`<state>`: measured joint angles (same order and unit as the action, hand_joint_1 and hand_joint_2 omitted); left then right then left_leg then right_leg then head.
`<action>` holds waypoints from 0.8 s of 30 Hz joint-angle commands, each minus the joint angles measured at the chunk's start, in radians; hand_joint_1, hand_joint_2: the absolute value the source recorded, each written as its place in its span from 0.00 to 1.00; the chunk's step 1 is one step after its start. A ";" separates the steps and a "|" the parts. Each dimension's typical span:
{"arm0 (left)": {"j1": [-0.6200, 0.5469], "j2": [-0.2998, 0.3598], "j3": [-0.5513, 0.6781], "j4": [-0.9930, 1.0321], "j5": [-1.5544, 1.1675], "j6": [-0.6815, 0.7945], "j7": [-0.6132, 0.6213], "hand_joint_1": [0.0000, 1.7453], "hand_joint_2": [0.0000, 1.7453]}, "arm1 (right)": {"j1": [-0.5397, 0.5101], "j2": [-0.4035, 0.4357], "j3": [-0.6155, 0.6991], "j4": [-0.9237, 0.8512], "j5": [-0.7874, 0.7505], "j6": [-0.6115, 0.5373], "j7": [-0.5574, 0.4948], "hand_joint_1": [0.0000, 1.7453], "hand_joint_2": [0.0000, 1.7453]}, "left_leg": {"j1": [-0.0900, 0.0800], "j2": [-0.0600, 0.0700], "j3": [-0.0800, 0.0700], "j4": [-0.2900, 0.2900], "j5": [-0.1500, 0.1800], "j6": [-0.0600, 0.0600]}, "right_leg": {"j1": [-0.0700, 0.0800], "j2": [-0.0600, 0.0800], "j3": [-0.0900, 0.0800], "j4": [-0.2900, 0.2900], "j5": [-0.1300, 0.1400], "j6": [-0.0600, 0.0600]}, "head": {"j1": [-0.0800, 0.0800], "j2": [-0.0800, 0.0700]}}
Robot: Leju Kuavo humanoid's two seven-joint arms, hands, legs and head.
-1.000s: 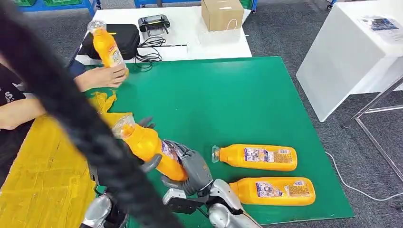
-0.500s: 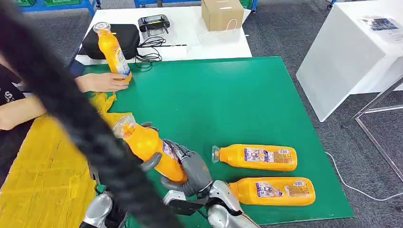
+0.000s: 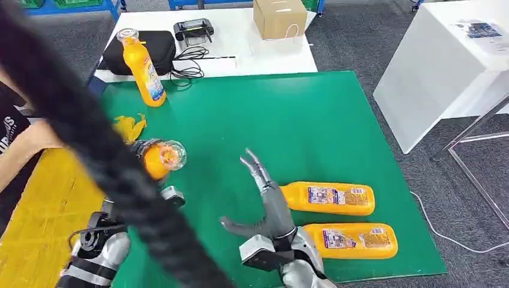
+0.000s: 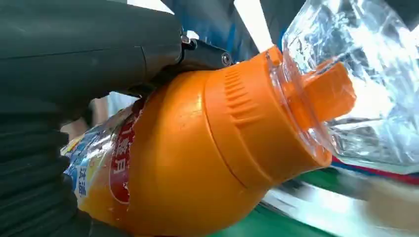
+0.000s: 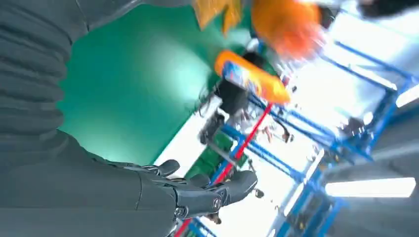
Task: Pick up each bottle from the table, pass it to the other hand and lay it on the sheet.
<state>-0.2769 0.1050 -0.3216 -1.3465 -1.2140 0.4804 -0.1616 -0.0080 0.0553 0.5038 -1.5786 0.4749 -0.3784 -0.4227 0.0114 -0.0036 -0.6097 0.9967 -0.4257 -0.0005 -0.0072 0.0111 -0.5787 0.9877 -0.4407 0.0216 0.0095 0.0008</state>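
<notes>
The bottle (image 3: pixel 159 157) is sitting in the left hand (image 3: pixel 111 219), which is grasping it above the yellow sheet's (image 3: pixel 45 207) edge, cap pointing up toward the head camera. The right hand (image 3: pixel 270 201) is hanging released, fingers spread, beside two bottles (image 3: pixel 336 199) lying on the green tabletop (image 3: pixel 270 120).

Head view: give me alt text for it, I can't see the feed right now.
The left hand holds an orange bottle over the green table's left side, while the right hand is open beside two bottles lying flat. Another bottle stands upright at the far left, and a yellow sheet lies left.
</notes>
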 commanded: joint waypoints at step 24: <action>-0.137 0.003 -0.131 0.771 -0.256 0.124 0.182 0.00 1.00 | -0.071 -0.091 -0.105 -0.046 0.145 -0.004 0.113 0.00 1.00 | 0.000 -0.001 0.006 -0.001 -0.001 0.002 | 0.000 -0.002 0.008 -0.003 -0.001 0.001 | 0.000 0.000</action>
<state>-0.3781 0.2305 -0.5093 -0.8788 -1.5523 0.6069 0.0554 -0.0182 0.0195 0.4173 -1.6773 0.5163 -0.3597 -0.3787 0.0113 -0.0041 -0.6105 0.9969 -0.4256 -0.0005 -0.0072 0.0108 -0.5791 0.9878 -0.4407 0.0216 0.0099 0.0008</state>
